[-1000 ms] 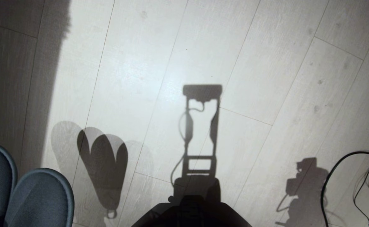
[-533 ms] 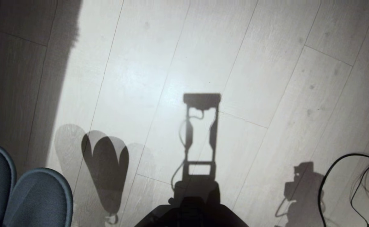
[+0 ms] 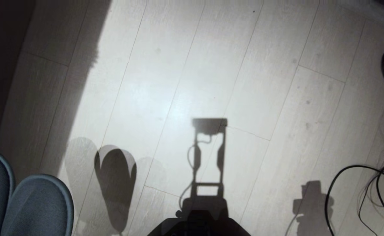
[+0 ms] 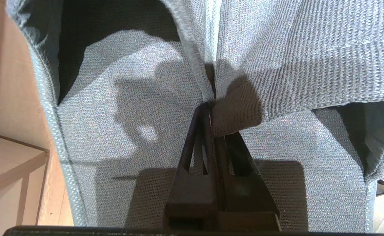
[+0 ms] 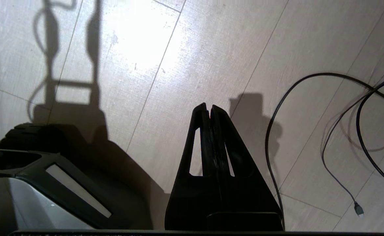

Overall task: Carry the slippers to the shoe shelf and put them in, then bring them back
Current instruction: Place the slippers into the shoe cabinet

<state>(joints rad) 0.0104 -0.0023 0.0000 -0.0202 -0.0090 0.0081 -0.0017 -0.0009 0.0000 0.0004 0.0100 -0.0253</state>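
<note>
At my left side, my left gripper (image 4: 213, 111) is clamped on the slippers (image 4: 165, 98), which hang toes-forward straight ahead of it, while my right gripper (image 5: 209, 109) hangs pressed together, empty.

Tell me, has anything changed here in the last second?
Only the camera's view swung: floor boards and shadows slid down the picture, and more cable shows at right. The slippers stayed pinched in the left gripper; the right gripper stayed shut and empty.
</note>
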